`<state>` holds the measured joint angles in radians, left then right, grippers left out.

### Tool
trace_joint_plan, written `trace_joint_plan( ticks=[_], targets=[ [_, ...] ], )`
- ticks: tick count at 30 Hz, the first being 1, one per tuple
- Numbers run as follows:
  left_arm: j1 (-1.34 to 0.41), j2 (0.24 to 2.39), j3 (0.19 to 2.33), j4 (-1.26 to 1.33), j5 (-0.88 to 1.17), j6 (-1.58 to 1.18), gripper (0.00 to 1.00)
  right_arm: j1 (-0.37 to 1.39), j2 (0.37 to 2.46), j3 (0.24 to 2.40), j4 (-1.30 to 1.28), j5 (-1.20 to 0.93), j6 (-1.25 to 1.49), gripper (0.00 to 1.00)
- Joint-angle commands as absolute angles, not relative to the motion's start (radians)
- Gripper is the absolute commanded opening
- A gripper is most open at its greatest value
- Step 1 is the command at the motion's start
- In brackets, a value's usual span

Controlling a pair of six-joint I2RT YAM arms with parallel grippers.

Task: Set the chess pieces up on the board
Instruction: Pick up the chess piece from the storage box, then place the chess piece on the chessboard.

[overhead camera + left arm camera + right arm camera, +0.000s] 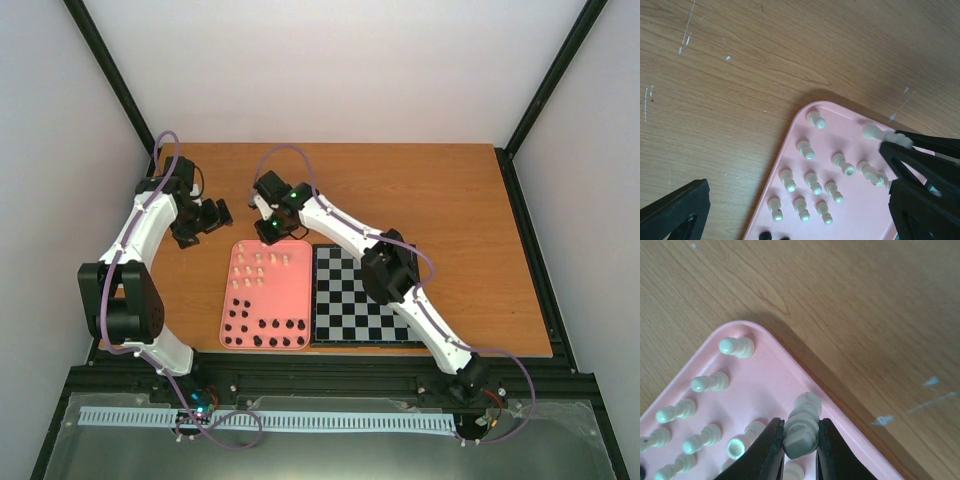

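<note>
A cream chess piece (802, 427), by the pink tray's (765, 385) far rim, is pinched between the right gripper's (800, 442) fingers. A shallow hold could let it tilt or slip, toppling neighbouring pieces (710, 382). The left gripper (203, 220) hangs open nearby, and the board (360, 295) lies beside the tray.

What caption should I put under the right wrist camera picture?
The right gripper pinches a cream chess piece by the far rim of the pink tray.
</note>
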<state>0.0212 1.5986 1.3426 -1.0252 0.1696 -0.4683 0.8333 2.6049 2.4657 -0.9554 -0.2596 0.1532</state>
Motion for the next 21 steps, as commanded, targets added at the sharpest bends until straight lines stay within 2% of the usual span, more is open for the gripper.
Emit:
trace_joint_plan(
  ticks=[1,6,12,17,21],
  targets=[
    [0.018,1.566,1.349,-1.019,0.181,-0.476,1.0,0.834,2.442,2.479,-0.971,-0.175,0.144,0.13],
    [0.018,1.567,1.349,-1.019,0.184,-0.477,1.0,0.801,2.273,2.356,-0.994,-0.075,0.175,0.11],
    [0.019,1.572,1.349,-1.013,0.197,-0.477,1.0,0.693,2.021,1.977,-0.972,0.094,0.194,0.09],
    [0.019,1.582,1.351,-1.009,0.197,-0.476,1.0,0.57,1.892,1.755,-0.929,0.089,0.217,0.09],
    [0.018,1.594,1.352,-1.009,0.196,-0.476,1.0,0.546,1.855,1.655,-0.919,0.101,0.194,0.09]
  ],
)
